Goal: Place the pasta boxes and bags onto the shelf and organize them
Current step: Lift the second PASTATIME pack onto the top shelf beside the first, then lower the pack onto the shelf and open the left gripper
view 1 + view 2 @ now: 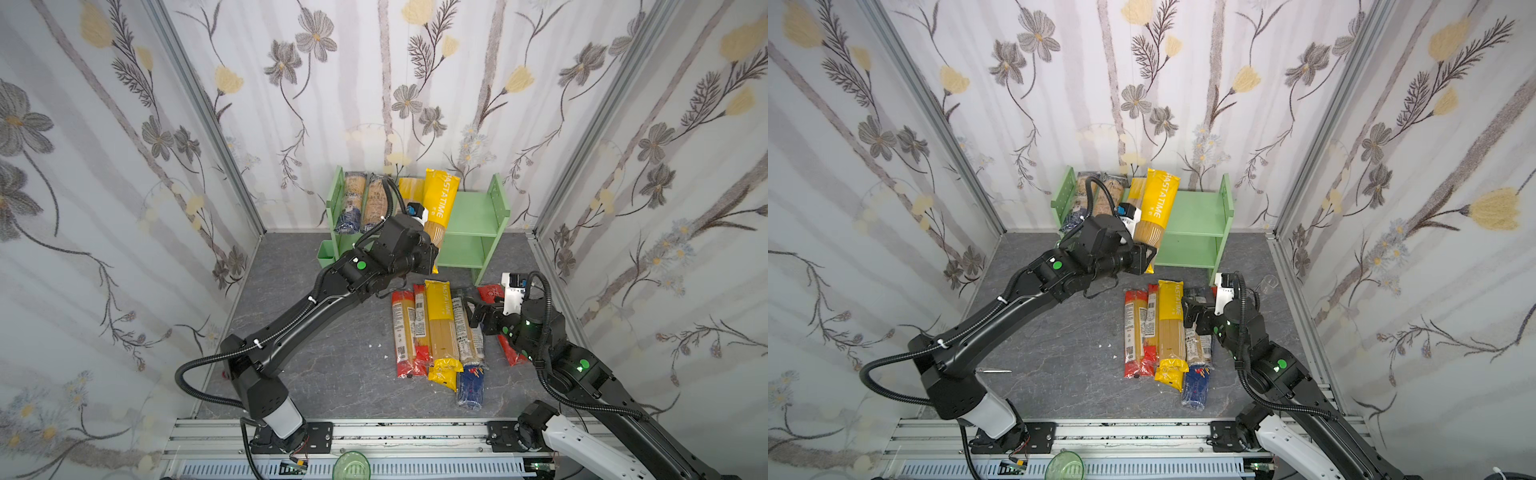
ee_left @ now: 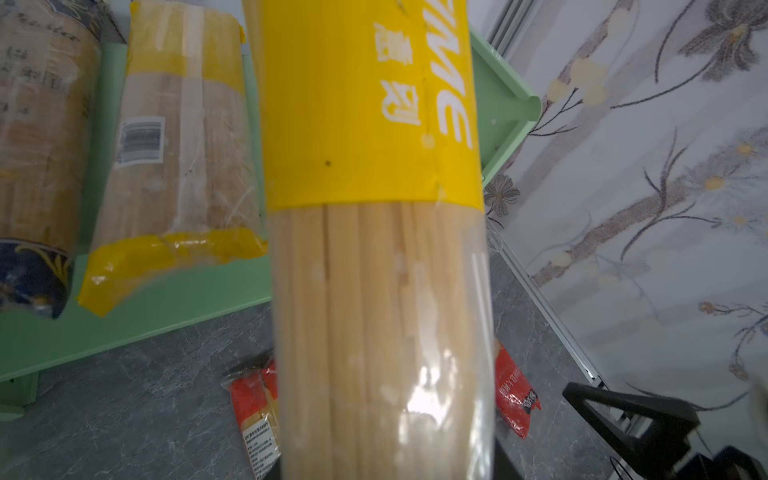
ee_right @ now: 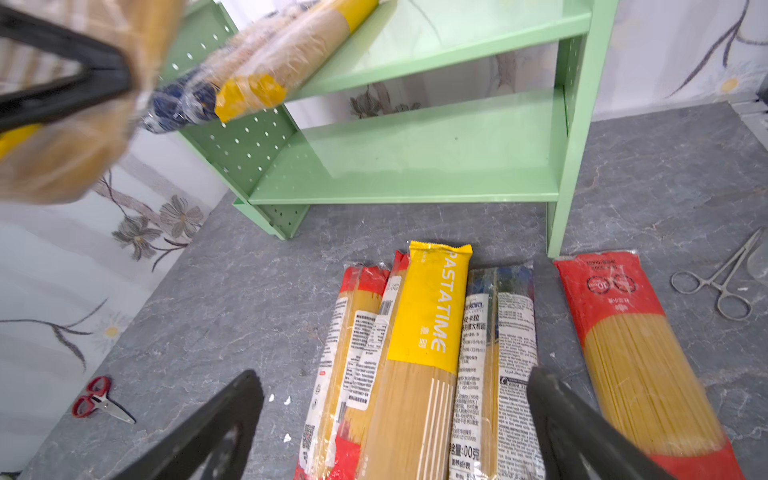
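**Shelving a yellow pack on the upper board**

We judge the step in hand to be placement. Our left tool (image 1: 432, 255) is clenched on the lower, clear end of the yellow PASTATIME pack (image 1: 441, 198), which slants up from the tool over the front edge of the shelf (image 1: 478, 216). Its yellow end reaches above the upper board, just beside the yellow-ended pack (image 1: 409, 187) that lies there, with two blue-ended packs (image 1: 353, 203) further left. Whether the held pack touches the board we cannot tell. The next move, we think, calls for lowering it flat and parallel to its neighbour. It should then go far enough back that little overhangs, and be released without nudging the row.

Our right tool (image 3: 392, 376) hangs released, jaws wide, above the heap of packs (image 3: 428, 332) on the worktop (image 3: 208, 291) in front of the shelf. One red-ended pack (image 3: 636, 345) lies just beside the heap, apart from it.
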Controlling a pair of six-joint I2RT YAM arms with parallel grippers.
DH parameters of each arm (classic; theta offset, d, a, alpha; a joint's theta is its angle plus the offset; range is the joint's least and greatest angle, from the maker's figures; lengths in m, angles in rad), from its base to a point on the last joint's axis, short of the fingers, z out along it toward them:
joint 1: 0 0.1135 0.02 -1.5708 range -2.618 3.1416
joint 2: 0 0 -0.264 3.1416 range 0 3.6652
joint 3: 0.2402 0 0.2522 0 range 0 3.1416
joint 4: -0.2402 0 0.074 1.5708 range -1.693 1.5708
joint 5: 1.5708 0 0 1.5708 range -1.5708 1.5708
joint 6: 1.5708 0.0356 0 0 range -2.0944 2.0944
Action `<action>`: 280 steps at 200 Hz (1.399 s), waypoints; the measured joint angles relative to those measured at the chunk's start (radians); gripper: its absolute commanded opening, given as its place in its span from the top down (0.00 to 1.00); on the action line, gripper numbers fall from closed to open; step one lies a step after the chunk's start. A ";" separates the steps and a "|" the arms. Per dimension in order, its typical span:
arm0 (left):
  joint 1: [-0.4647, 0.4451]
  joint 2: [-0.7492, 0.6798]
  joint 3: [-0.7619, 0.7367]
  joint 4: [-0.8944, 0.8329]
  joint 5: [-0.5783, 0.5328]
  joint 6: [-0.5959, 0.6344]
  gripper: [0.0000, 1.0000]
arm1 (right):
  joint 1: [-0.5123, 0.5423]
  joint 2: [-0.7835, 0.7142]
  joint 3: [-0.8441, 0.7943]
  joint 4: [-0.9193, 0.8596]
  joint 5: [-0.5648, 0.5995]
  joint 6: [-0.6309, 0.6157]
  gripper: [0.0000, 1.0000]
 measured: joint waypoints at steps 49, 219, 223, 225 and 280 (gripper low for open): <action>0.082 0.301 0.350 -0.019 0.098 -0.009 0.89 | -0.009 0.046 0.053 0.000 0.024 -0.046 0.00; 0.182 0.495 0.489 -0.021 0.230 -0.138 0.50 | -0.096 0.101 0.075 0.042 -0.001 -0.093 0.00; 0.184 0.495 0.489 -0.021 0.231 -0.138 0.50 | -0.096 0.101 0.075 0.042 -0.001 -0.093 0.00; 0.186 0.495 0.489 -0.021 0.232 -0.138 0.50 | -0.097 0.101 0.075 0.042 -0.001 -0.093 0.00; 0.219 0.498 0.489 -0.012 0.220 -0.165 0.52 | -0.106 0.108 0.080 0.042 -0.009 -0.098 0.00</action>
